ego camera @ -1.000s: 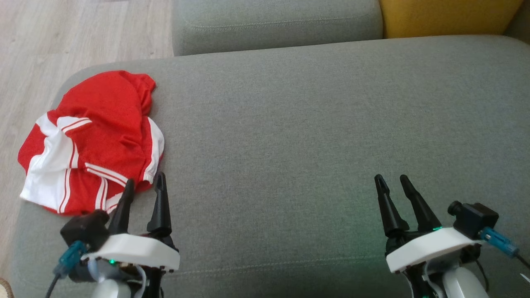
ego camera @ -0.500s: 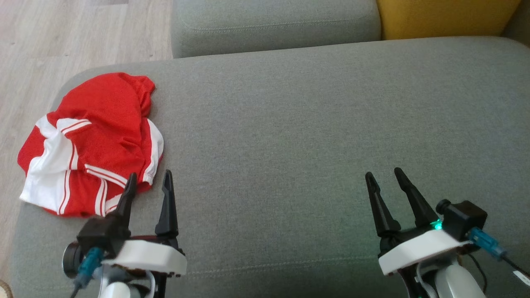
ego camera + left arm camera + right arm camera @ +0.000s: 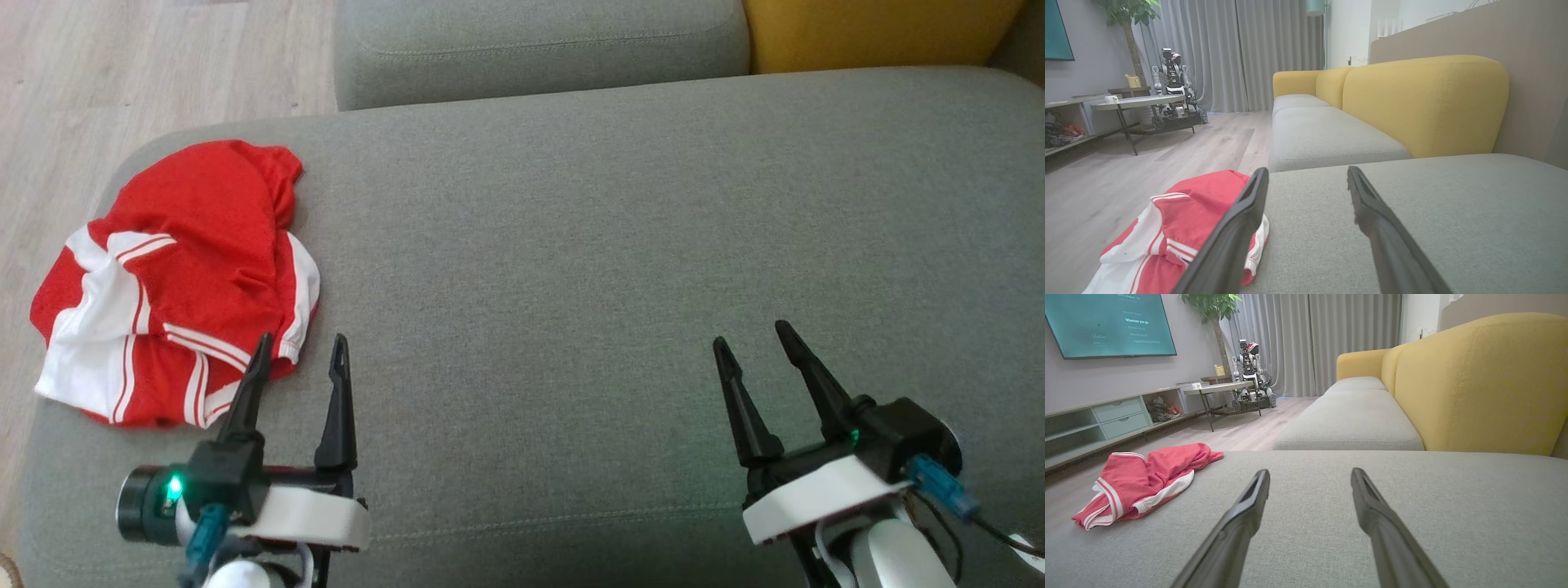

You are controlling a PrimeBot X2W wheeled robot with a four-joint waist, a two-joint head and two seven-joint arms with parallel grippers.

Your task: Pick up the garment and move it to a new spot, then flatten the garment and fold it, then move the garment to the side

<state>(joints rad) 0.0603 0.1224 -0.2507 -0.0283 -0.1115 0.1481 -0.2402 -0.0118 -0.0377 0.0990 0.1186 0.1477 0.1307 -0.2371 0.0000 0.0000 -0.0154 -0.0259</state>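
The garment is a crumpled red piece with white stripes, lying at the left end of the grey sofa cushion. It also appears in the left wrist view as the garment and in the right wrist view as the garment. My left gripper hovers open just beside the garment's near right edge, one fingertip over its hem, holding nothing. My right gripper stands open over bare cushion far to the right, empty.
A second grey seat cushion and a yellow backrest lie beyond. Wooden floor borders the cushion's left edge. Across the room stand a round table, another robot and a TV.
Both wrists have rolled, swinging their cameras sideways. The left gripper edged slightly right, the right gripper slightly left and forward. The garment lies unchanged.
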